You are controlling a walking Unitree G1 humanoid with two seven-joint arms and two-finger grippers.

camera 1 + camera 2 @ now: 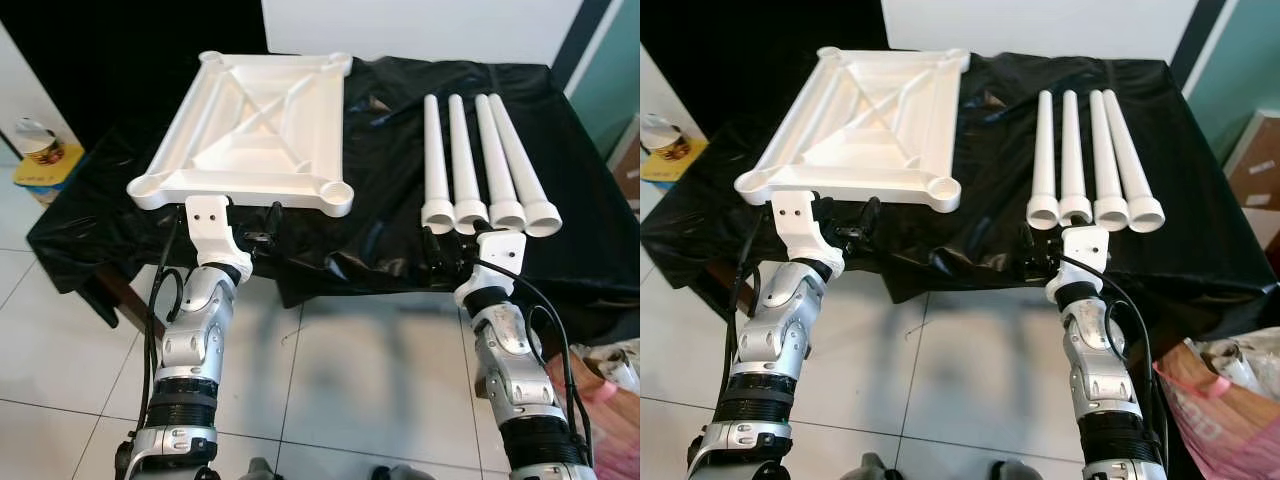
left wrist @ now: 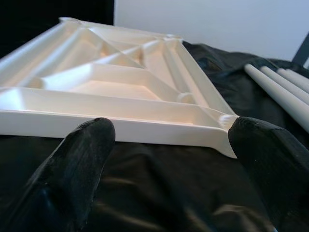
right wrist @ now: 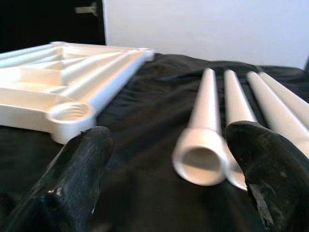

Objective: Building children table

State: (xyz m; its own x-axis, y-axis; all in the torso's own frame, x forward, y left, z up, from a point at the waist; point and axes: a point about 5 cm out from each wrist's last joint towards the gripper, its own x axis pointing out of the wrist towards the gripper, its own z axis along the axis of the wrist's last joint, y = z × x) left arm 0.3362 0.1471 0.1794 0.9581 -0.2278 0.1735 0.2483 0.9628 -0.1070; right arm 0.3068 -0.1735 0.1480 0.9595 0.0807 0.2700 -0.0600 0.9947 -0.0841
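Tabletop [image 1: 255, 125]: white, upside down, ribbed underside up, on the left half of a black sheet [image 1: 385, 150] that covers the bench. Round leg sockets at its corners; near-right socket [image 3: 71, 115] sits at the near edge.

Legs [image 1: 488, 165]: four white tapered tubes, side by side on the sheet, right of the tabletop and apart from it. Wide open ends face the robot, narrow ends point away. They touch or nearly touch each other at the wide ends.

Left gripper [image 2: 169, 145]: at the near edge of the tabletop, low over the sheet. Fingers [image 2: 79, 164] spread wide, holding nothing; the tabletop's near rim sits just past the tips, no contact visible.

Right gripper [image 3: 166, 159]: just short of the legs' open ends, fingers [image 3: 263, 164] spread wide, nothing held. Leftmost leg [image 3: 205, 125] mouth lines up between the two fingers, not touching.

Both silver arms reach up from below the bench edge. Floor is pale tile [image 1: 330, 380]. Yellow item with a tin [image 1: 38, 140] on it at far left, off the bench. Pink bag [image 1: 1220, 400] at lower right on the floor.
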